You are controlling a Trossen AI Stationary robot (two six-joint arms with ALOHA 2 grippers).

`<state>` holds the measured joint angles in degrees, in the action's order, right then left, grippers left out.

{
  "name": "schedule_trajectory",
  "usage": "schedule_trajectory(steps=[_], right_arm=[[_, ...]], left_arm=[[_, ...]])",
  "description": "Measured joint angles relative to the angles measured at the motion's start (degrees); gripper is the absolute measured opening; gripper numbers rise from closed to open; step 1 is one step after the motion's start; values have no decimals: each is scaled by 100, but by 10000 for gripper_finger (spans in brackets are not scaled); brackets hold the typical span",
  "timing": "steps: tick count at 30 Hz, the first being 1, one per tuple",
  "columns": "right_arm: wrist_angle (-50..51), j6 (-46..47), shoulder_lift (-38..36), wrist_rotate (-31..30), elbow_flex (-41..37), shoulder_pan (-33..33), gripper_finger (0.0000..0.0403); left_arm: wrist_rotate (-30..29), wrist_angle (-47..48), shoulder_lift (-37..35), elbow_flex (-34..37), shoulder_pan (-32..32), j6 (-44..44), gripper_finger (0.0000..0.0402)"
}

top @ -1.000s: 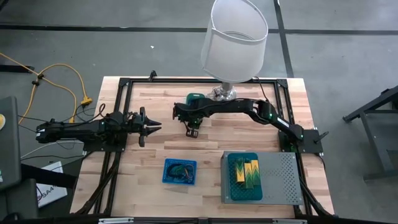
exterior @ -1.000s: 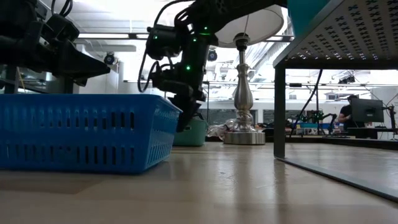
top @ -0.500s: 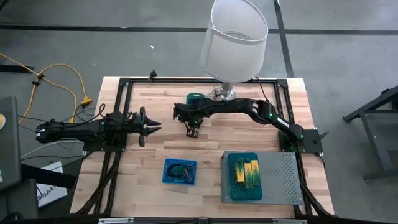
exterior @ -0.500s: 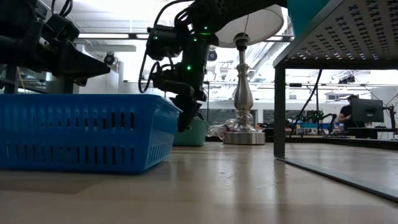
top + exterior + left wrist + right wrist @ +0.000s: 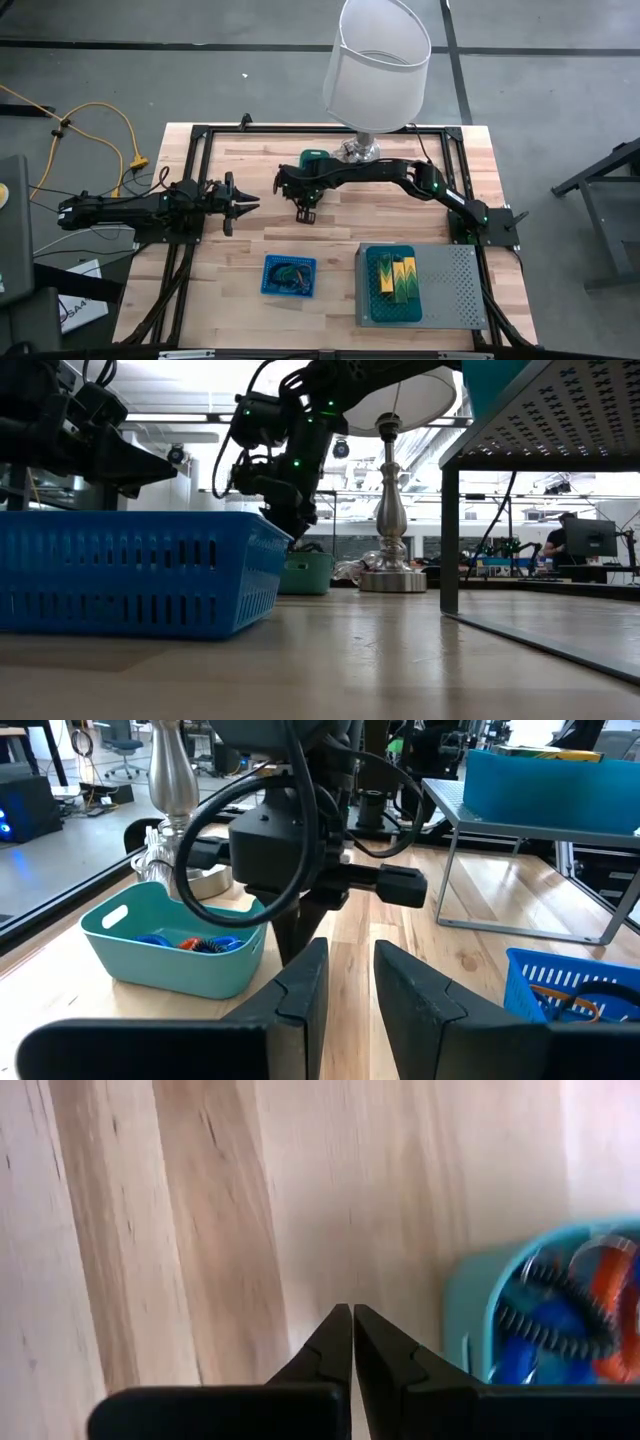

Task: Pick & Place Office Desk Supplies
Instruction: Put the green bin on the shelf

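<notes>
Right gripper (image 5: 306,213) pinched tight with nothing in it, middle of the high view, beside the teal bin (image 5: 530,1315) of loops (image 5: 600,1295), left gripper (image 5: 243,204) slightly apart, empty, at left, more loops in blue basket (image 5: 289,275) lower down

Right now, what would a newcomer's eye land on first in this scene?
First, the big white-shaded lamp at the table's far edge. Next, the right arm stretched across beside it, its right gripper shut and empty over bare wood next to a teal bin of colourful loops. The left gripper waits at the left; a blue basket sits near the front.
</notes>
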<state>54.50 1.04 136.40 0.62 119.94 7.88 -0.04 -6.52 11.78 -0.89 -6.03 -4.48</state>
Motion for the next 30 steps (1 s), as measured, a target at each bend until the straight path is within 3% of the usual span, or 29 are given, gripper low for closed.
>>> schedule_trajectory(steps=[10,18,25,30], right_arm=[[-738,-545,-1,-77,0,17,3],[-1099,-869,-186,-657,-8,11,2],[-1100,-888,-330,-2164,4,-59,2],[-551,-622,-330,-2953,2,-120,2]], left_arm=[[1,0,1,0,-1,1,79],[1,0,-1,0,-1,1,79],[1,0,1,0,0,-1,79],[-1,0,-1,0,1,-1,79]])
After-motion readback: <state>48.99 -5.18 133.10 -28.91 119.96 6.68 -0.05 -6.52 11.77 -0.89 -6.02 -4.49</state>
